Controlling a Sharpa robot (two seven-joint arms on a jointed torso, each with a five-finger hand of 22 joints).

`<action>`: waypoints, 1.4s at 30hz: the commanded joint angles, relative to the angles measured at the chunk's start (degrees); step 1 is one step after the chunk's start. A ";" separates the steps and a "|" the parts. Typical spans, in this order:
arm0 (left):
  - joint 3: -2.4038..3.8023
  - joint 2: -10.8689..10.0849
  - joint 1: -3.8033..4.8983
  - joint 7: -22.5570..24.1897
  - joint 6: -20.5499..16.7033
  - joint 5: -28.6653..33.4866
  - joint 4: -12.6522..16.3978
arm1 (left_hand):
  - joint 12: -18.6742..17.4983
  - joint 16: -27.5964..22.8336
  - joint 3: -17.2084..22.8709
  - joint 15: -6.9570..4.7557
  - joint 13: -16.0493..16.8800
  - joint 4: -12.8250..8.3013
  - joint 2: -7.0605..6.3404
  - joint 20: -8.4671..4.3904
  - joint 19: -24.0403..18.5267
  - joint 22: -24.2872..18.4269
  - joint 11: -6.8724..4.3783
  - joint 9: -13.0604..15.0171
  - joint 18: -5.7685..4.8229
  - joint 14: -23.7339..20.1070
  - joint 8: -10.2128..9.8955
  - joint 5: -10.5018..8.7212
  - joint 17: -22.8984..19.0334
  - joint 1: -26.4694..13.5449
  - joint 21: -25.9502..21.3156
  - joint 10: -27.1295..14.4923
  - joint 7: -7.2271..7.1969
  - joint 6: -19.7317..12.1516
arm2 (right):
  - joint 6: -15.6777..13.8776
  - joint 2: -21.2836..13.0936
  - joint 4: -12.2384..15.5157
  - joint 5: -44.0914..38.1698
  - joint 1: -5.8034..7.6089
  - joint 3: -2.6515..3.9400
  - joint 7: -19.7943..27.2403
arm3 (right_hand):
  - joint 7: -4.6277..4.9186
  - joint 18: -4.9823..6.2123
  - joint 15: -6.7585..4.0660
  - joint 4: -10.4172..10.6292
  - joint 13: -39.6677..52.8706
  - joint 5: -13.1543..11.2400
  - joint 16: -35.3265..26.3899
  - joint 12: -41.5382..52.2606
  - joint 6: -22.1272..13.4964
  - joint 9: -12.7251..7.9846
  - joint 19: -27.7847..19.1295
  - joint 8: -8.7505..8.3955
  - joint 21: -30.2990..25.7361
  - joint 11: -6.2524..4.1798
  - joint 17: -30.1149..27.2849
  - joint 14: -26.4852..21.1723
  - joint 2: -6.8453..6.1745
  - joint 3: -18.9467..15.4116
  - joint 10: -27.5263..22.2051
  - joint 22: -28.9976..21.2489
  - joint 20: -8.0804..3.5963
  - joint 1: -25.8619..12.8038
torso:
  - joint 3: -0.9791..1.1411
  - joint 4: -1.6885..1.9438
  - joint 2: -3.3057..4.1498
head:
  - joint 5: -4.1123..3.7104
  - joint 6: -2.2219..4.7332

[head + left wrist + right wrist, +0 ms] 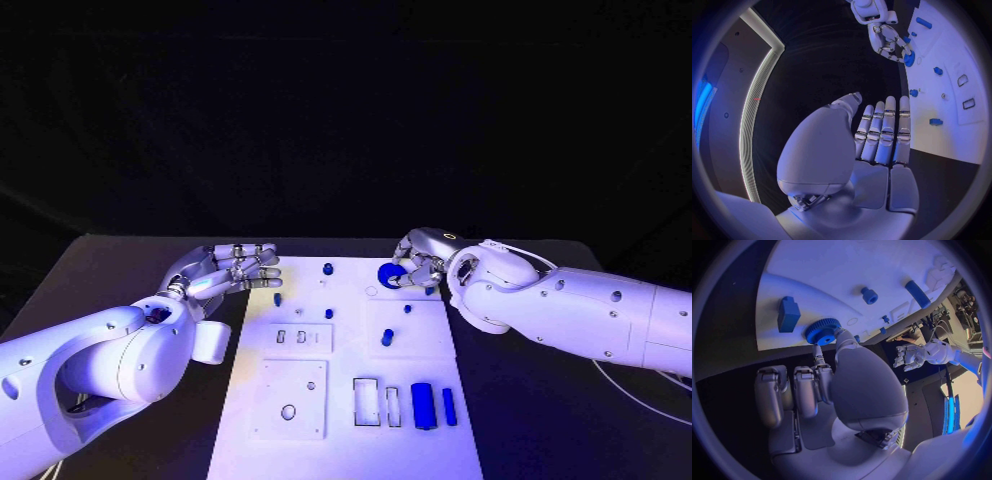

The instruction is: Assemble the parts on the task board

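On the far right part of the board: the right hand (418, 262) pinches a round blue gear (391, 272) with ridges round its rim, between its thumb and one finger
Right hand fingers: the other fingers (795, 392) are curled down side by side, off the board's edge, over the black table (116, 270)
Gear: it sits on the white task board (346, 440), close to the edge by the right hand, and I cannot tell if it is pushed fully down
Left hand: the left hand (231, 270) is at the left edge of the board, at its far end, with its fingers out straight and close together, and it holds nothing
Left hand fingertips: they reach just to the board's edge; I cannot tell if they touch it
Near the gear: a blocky blue part (788, 314) is on the board just beside the gear, and a small round blue part (869, 295) is a bit further in
Middle of the board: a small blue peg (327, 268) stands at the far end and another blue peg stands further down
Near end of the board: a wide blue bar (423, 405) and a thin blue bar (449, 406) lie side by side, next to two open slots (378, 403)
Left side of the board: two white square plates, one with small slots (293, 337) and one with an oval hole (289, 411)
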 commanded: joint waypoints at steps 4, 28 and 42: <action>0.04 0.01 0.03 -0.04 1.04 -0.18 0.17 | -0.27 -0.32 0.00 0.25 -0.01 -0.34 0.07 -0.11 -0.40 0.05 0.21 -0.07 0.94 -0.16 -0.40 -0.21 0.05 -0.12 0.35 -0.25 0.35 -0.06 | -0.28 0.63 -0.05 -8.05 -0.04 -0.01 -1.57 | -0.10 -0.91 -0.04 -0.54 8.50 -1.11 0.51 0.70 0.90 -0.02 5.05 0.50 0.70 -0.23 13.38 5.77 -0.55 0.08 1.62 13.98 -0.03 0.68 | -0.02 0.03 0.01 | -0.07 -0.05; 0.04 -0.12 0.03 -0.31 1.02 -0.18 0.04 | -0.41 -0.43 0.01 0.30 -0.01 -0.37 0.16 -0.05 -0.61 0.09 0.25 -0.07 0.91 -0.24 -0.51 -0.21 0.06 -0.16 0.39 -0.32 0.39 -0.10 | 0.96 0.36 0.04 -9.48 -0.11 -0.02 -2.10 | -0.21 -1.06 -0.18 0.00 9.18 -3.81 0.69 1.19 1.85 -0.56 5.46 -0.42 1.08 -0.34 13.78 5.86 -1.25 2.22 2.03 14.49 -0.24 0.51 | 0.04 0.03 -0.01 | -0.17 -0.09; 0.04 -0.18 0.03 -0.59 1.09 -0.18 -0.04 | -0.57 -0.57 -0.06 0.37 -0.01 -0.35 0.17 0.01 -0.83 0.12 0.33 -0.08 0.88 -0.36 -0.67 -0.23 0.07 -0.31 0.44 -0.41 0.48 -0.20 | 2.52 0.27 -0.50 -7.35 -0.10 -0.02 -1.85 | 0.26 -0.93 0.26 0.38 8.20 -0.53 0.61 0.04 0.51 -0.97 5.09 -1.53 0.71 0.13 13.62 5.82 -1.33 -1.03 1.14 14.10 0.20 -4.43 | 0.00 -0.03 0.03 | -0.23 -0.13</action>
